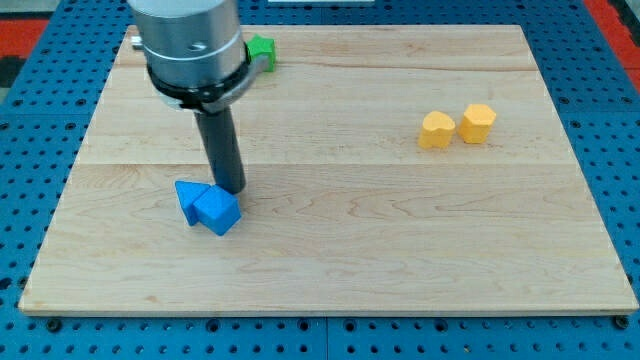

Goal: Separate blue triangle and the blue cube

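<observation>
Two blue blocks sit together at the lower left of the wooden board. The blue cube is at the right and touches the blue triangle at its left. My tip is just above the cube's top right corner in the view, touching or nearly touching it, and to the right of the triangle.
A green block lies at the board's top left, partly hidden behind the arm. Two yellow blocks sit at the upper right: a heart-like one and a hexagonal one. A blue pegboard surrounds the board.
</observation>
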